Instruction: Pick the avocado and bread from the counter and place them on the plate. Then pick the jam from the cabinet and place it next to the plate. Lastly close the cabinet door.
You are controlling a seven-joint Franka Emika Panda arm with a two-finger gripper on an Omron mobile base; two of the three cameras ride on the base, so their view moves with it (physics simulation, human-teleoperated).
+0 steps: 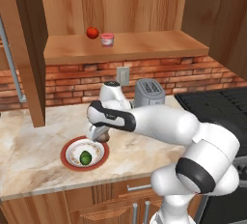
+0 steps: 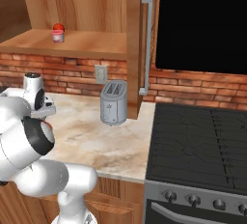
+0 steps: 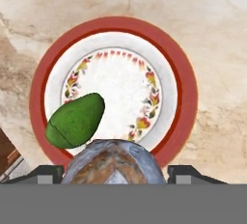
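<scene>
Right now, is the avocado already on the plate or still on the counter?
On the plate. The hand view shows the avocado lying inside the red rim of the plate, toward one side of its white centre.

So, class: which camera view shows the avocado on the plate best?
The hand view: the avocado lies large and unobstructed on the plate. In the left base view the avocado is a small green blob. In the right base view the arm covers that spot.
</scene>
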